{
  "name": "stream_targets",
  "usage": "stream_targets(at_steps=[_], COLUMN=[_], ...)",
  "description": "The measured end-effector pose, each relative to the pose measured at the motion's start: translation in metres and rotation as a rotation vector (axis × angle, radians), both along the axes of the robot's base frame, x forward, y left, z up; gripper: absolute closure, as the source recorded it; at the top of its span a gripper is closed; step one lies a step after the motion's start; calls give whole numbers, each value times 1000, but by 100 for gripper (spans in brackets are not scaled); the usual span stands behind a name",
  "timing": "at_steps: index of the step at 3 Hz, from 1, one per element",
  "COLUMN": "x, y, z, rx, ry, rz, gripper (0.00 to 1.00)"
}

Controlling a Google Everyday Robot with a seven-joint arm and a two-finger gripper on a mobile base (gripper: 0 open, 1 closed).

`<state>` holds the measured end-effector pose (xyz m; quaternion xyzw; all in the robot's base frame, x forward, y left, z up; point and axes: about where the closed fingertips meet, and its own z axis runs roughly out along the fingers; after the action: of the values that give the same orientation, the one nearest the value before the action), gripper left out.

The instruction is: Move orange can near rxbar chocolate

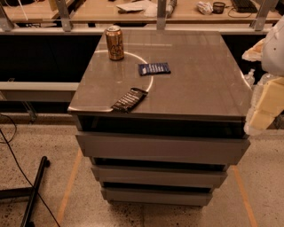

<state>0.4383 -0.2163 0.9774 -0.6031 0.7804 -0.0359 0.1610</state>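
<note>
The orange can stands upright at the far left corner of the grey cabinet top. The rxbar chocolate, a flat black wrapper, lies near the front left edge, well in front of the can. My gripper shows as a pale, blurred shape at the right edge of the view, beside the cabinet's right side. It is far from both the can and the bar and holds nothing that I can see.
A blue bar wrapper with white text lies to the right of the can and the black bar. The cabinet has drawers below. A wooden desk with clutter runs behind. A black pole and cables lie on the floor at left.
</note>
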Motion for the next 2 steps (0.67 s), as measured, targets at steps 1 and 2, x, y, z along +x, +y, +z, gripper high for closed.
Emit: stream_targets(at_steps=[1, 2], x=[0, 30], y=[0, 7], z=[0, 2], rx=[0, 25], ry=[-2, -44], rz=[0, -10], gripper=[0, 0])
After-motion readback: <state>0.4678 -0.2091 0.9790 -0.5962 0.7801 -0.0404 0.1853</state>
